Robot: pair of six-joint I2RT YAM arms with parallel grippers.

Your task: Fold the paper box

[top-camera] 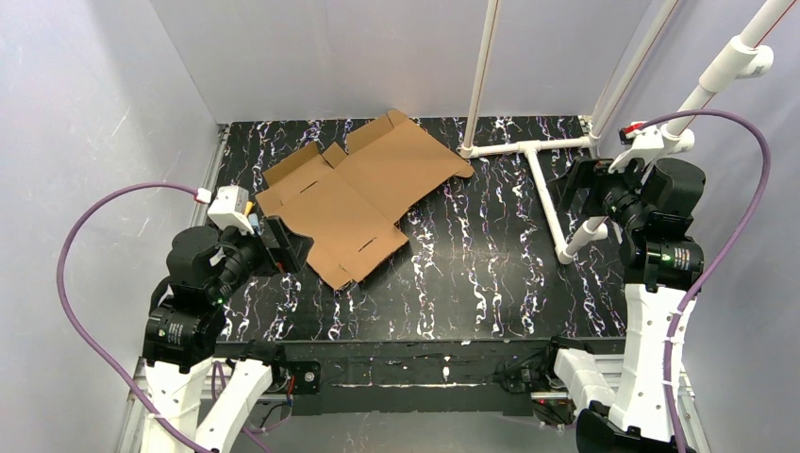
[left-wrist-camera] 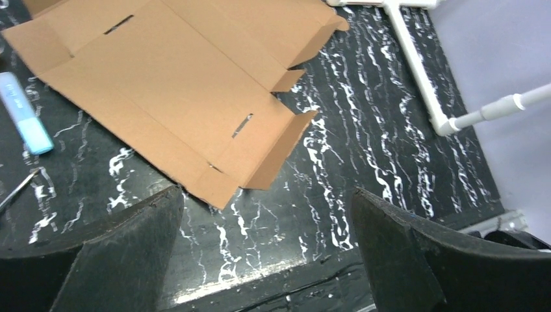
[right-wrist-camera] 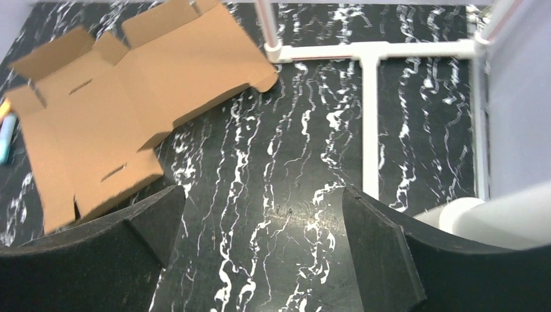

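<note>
**Sheet lies flat, jaws stand empty: our box fold has yet to begin**

At far left, our left gripper (top-camera: 283,243) hovers high over the black marbled table (top-camera: 491,274). Its jaws are spread as wide as they go and grasp nothing. From its wrist we see both dark fingers (left-wrist-camera: 130,247) apart above bare tabletop, just short of the cardboard's nearest corner. A pale blue marker (left-wrist-camera: 19,110) lies on the table beside the sheet's left edge.

Next comes the paper box (top-camera: 354,193) itself, a brown die-cut sheet set at an angle across the left and middle of the table, reaching toward the back wall. Its main panels lie flat, and its slots (left-wrist-camera: 242,125) are open and unfilled. Some small flaps at the left end and along the far edge tilt up a little along their creases.

To the right stands a white pipe frame (top-camera: 538,179), its far corner just beside the sheet's rear flap. Beyond it, our right gripper (top-camera: 577,193) hangs above the table's right side, well apart from the cardboard. Its jaws are likewise wide and empty, as its own view confirms (right-wrist-camera: 260,195).

As far as we can judge, no part of the fold is done. No wall is raised, no tab is tucked and no lid is closed. All of that is left to do, and the left arm looks better placed to begin.
</note>
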